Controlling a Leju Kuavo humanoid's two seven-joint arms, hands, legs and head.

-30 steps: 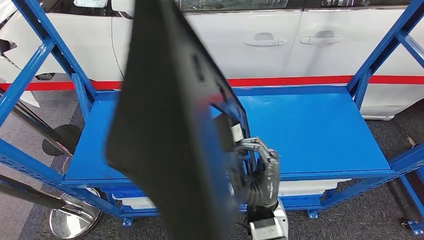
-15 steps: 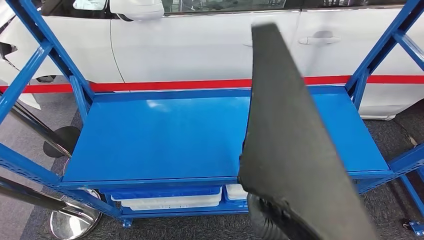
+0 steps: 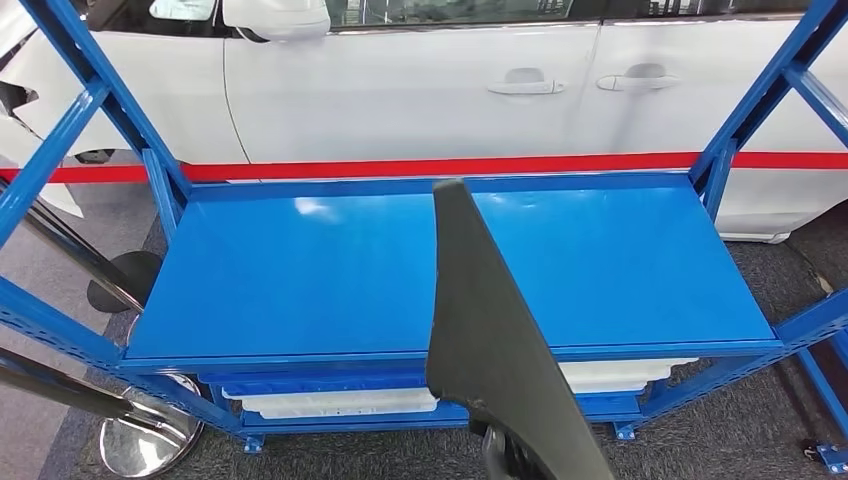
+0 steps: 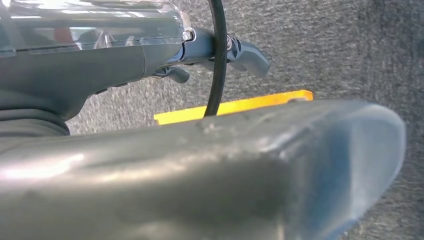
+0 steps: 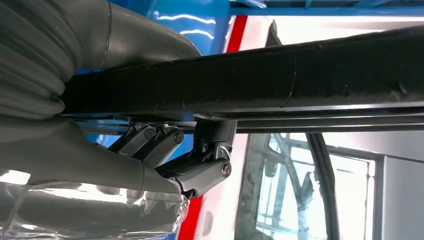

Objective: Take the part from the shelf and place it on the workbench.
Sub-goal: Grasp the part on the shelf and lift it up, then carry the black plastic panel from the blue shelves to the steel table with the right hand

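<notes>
Behind everything sits a white car [image 3: 420, 90] w/ 2 door handles showing, a red stripe [image 3: 400, 168] running along below it, grey carpet floor [image 3: 760, 420] underneath. Up front, blue shelf [image 3: 300, 280] on a blue steel frame w/ angled braces either side, top deck bare blue. Under that deck, white bins [image 3: 340, 403] on the lower level. Off to the left, chrome stanchion base [image 3: 140, 440] and a dark round base near it.

Now the part [image 3: 490, 340]: long dark panel, seen nearly edge-on from the head cam, narrow tip pointing up over the shelf deck, widening toward the bottom of frame. It's off the shelf, in the air in front of it, tilted.

Right hand [image 5: 165, 150] has it. Wrist cam shows the thick grey thumb over 1 face of the dark panel and the dark fingers [image 5: 200, 172] curled against the other face, so it's clamped on the part's edge.

Left hand [image 4: 200, 175]: wrist cam looks down at grey carpet w/ a yellow strip [image 4: 235, 106] on it and a black cable [image 4: 217, 55] crossing. Thumb big and blurred up close, dark fingers [image 4: 247, 52] stretched out, nothing between them – released.
</notes>
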